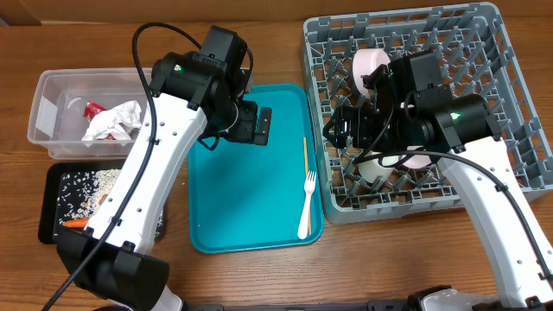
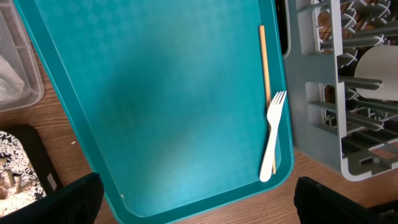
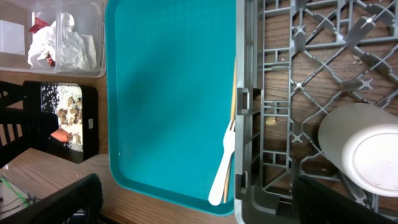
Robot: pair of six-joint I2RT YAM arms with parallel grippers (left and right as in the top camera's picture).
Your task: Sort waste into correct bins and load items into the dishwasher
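Note:
A white fork (image 1: 306,204) and a thin wooden stick (image 1: 305,164) lie along the right edge of the teal tray (image 1: 242,199); both show in the left wrist view, fork (image 2: 272,137) and stick (image 2: 265,68). The grey dish rack (image 1: 518,86) holds white dishes (image 1: 367,67), one a bowl (image 3: 367,149). The clear tub (image 1: 52,95) holds napkins (image 1: 117,121) and a red wrapper (image 1: 92,109). The black tray (image 1: 54,203) holds food scraps and a carrot (image 1: 76,224). My left gripper (image 2: 199,202) is open and empty above the teal tray. My right gripper (image 3: 199,202) is open and empty over the rack's left edge.
The rack stands right against the teal tray's right side. The tub and black tray sit at the far left, behind my left arm (image 1: 147,181). Bare wooden table (image 1: 259,276) runs along the front edge.

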